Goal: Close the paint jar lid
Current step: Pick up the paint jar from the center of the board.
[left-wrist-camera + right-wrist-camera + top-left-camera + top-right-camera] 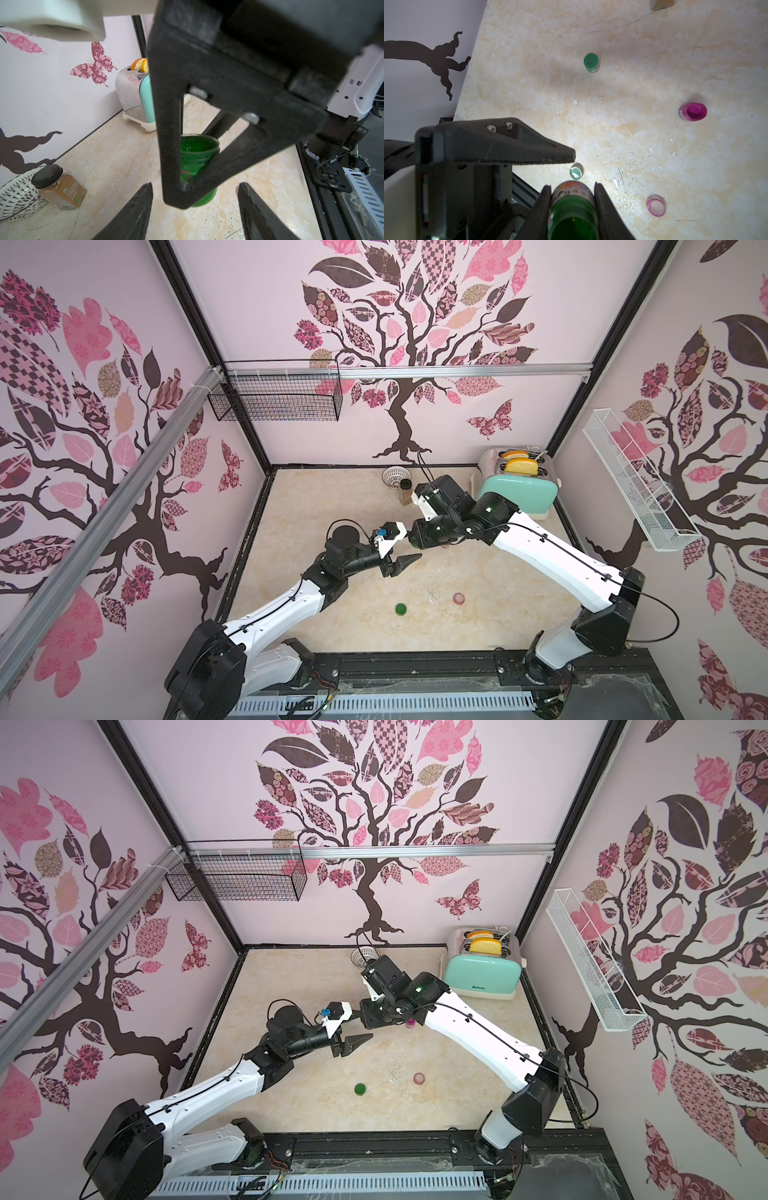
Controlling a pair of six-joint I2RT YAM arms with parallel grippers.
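Right gripper (572,185) first: clamped on the open green paint jar (572,209), held lengthwise in its grip, seemingly clear of the table (633,83). Left gripper (195,185) next: fingers (137,209) apart, nothing between them, close to the jar. Down on the table, well apart from the jar, what looks like its green lid (400,608), near a pink lid (458,598).

Likely trouble from here:
- Spilling the wet paint (193,148) through the uncovered mouth, on any tilt or bump.
- Knocking the two grippers together, working so close.
- Loosening the jar with a nudge from the left fingers.
- Picking up the pink lid instead of the green.
- Jamming the thread with a lid set on crooked.

Writing: "GROUND" plain on the brown spice jar (62,187), then apparently "CINNAMON". Small dark word on the mint toaster (480,973), too small to read. Paint jar label blurred, unreadable.
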